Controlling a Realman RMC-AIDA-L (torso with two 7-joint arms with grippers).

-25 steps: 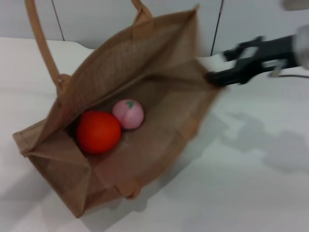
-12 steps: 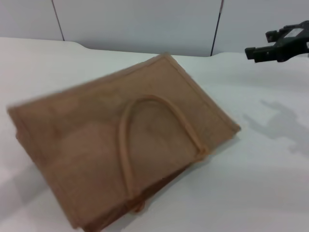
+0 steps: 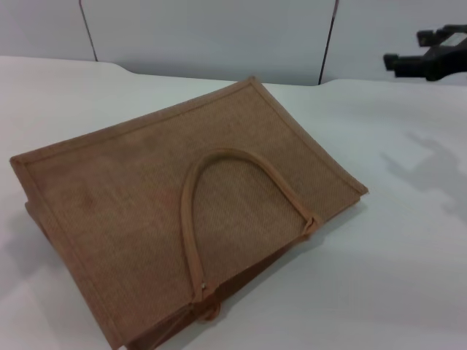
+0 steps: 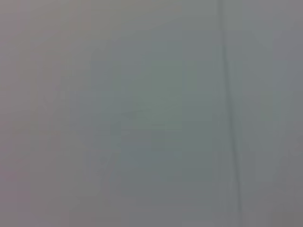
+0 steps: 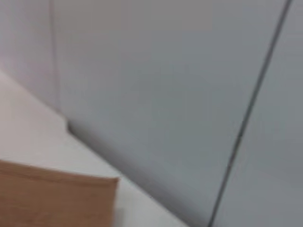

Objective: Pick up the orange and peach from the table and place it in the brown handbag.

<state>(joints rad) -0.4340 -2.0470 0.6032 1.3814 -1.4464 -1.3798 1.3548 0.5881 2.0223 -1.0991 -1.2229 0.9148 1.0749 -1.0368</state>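
The brown handbag (image 3: 131,219) lies flat on its side on the white table (image 3: 394,270), with one curved strap handle (image 3: 191,197) resting on its upper face. Its mouth does not show. The orange and the peach are hidden. My right gripper (image 3: 406,48) hangs in the air at the far right, well clear of the bag, open with nothing between its fingers. A corner of the handbag (image 5: 57,201) shows in the right wrist view. My left gripper is out of view; the left wrist view shows only a grey wall panel.
A grey panelled wall (image 3: 219,36) runs along the table's far edge. The right gripper's shadow (image 3: 430,171) falls on the tabletop to the right of the bag.
One second ago the bag stood open with the orange and peach inside. It has since fallen flat, hiding both fruits. My right gripper has pulled back up and to the right.
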